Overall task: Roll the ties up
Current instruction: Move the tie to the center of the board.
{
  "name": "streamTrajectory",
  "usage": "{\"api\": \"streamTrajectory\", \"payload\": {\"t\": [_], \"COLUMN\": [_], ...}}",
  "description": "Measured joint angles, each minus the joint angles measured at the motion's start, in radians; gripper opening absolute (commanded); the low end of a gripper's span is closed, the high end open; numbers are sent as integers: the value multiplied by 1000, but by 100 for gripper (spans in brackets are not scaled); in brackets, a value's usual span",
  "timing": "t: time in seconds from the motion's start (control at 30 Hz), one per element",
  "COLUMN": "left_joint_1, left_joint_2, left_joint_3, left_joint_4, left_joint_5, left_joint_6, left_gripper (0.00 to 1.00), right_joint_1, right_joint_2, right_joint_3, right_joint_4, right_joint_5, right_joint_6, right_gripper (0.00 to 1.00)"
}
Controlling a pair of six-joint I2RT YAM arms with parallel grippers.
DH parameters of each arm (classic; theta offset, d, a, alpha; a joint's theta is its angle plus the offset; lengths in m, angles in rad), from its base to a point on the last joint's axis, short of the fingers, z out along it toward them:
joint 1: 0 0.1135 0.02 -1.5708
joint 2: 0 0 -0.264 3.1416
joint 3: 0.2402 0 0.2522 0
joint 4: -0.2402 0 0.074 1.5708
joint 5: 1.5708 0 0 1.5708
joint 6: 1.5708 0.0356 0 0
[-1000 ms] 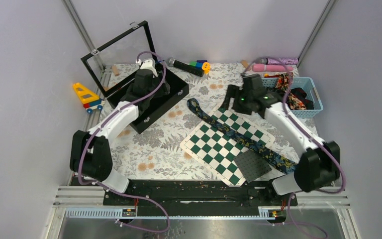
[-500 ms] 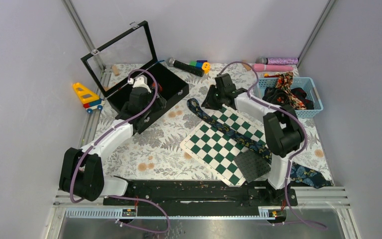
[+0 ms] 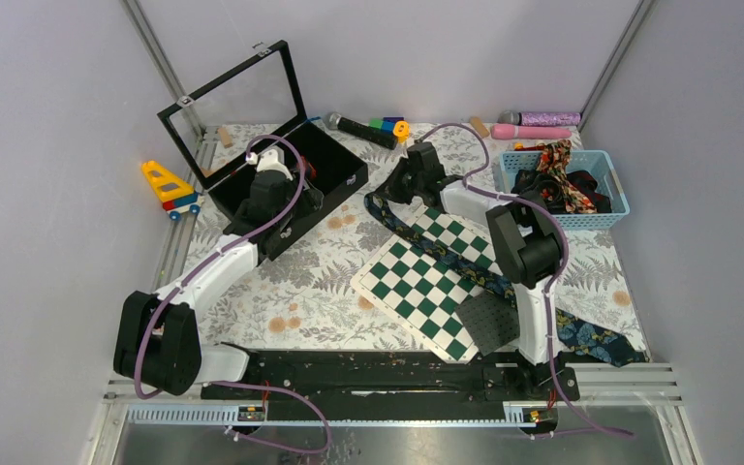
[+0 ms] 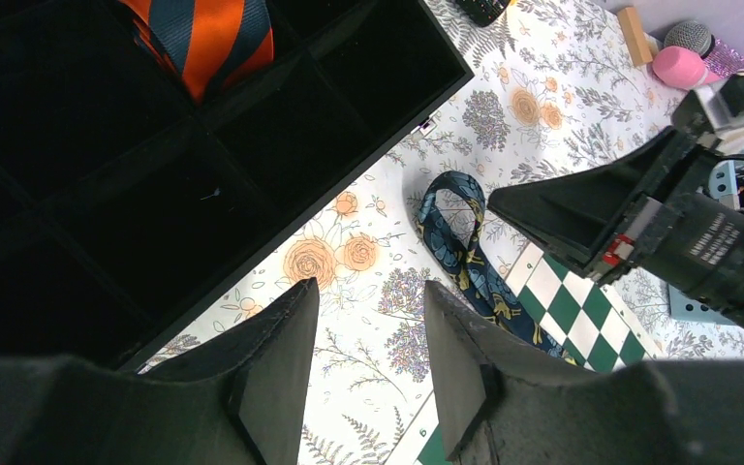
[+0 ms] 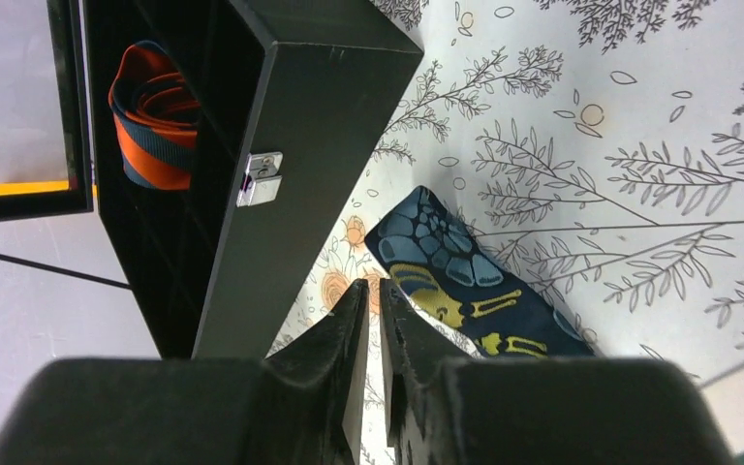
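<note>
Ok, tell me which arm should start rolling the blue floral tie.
Right. The right fingers, nearly closed, are right at the blue floral tie's end beside the black box. The left fingers hang open near the box's edge, farther from that tie.

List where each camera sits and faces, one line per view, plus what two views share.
Top external: high behind the robot, looking down on the table; left arm, right arm show.
Left wrist: over the black box, facing the navy tie; left gripper and right gripper show.
Right wrist: low, facing the box's side; right gripper shows nearly shut.
Shared: both wrist views show the striped tie in the box.
</note>
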Motion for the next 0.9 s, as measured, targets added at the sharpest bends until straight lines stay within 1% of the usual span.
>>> {"api": "streamTrajectory", "payload": {"t": [0.27,0.57,0.77,0.9], "left_joint_1": [0,0,0,0], "left_joint_2": [-18,-24,-31,-46], "left_joint_3": [-2,-13,-13,-13], "left_joint_4": [1,3,1,-2], "left_joint_5": [-8,-15,-23,-34], "left_joint_6": [0,0,0,0], "left_gripper": [45,45,45,45], "right_joint_1": [25,64,101,117], "right_joint_2": [68,130,163,159], "right_joint_3": [45,88,98,98], "right_joint_4": [23,21,13,0], "right_joint_5": [2,4,4,4], "right_joint_6": [45,50,44,-3], "right_gripper": [14,13,13,14]}}
